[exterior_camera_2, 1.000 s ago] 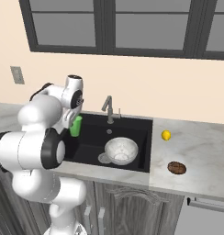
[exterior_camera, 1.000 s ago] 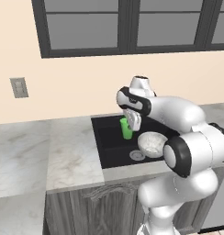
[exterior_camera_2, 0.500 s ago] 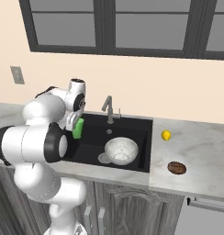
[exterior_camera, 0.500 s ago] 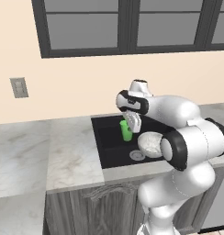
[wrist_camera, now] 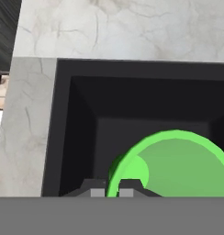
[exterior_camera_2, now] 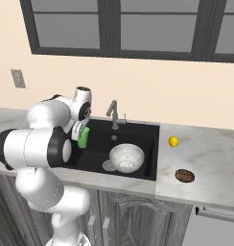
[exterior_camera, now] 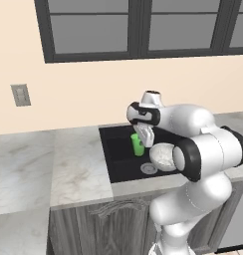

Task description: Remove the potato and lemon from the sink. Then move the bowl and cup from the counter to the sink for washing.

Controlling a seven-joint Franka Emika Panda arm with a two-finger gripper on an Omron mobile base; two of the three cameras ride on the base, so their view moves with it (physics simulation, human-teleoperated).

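My gripper (exterior_camera: pixel 145 136) (exterior_camera_2: pixel 79 130) (wrist_camera: pixel 112 193) is shut on the rim of the green cup (exterior_camera: pixel 137 145) (exterior_camera_2: pixel 83 138) (wrist_camera: pixel 178 165), which hangs upright inside the left part of the black sink (exterior_camera: pixel 118 152) (exterior_camera_2: pixel 144 139) (wrist_camera: pixel 86 119). The marbled bowl (exterior_camera: pixel 162 155) (exterior_camera_2: pixel 126 157) sits in the sink to the cup's right, beside the drain (exterior_camera: pixel 149 169) (exterior_camera_2: pixel 108 166). On the counter right of the sink lie the yellow lemon (exterior_camera_2: pixel 173 141) and, nearer the front, the brown potato (exterior_camera_2: pixel 185 176).
A grey faucet (exterior_camera_2: pixel 114 114) rises at the back edge of the sink. Marble counter (exterior_camera: pixel 54 164) stretches to the left of the sink. Dark-framed windows line the wall above.
The gripper has sunk a little with the cup, deeper into the left side of the sink. Bowl, lemon and potato have stayed put.
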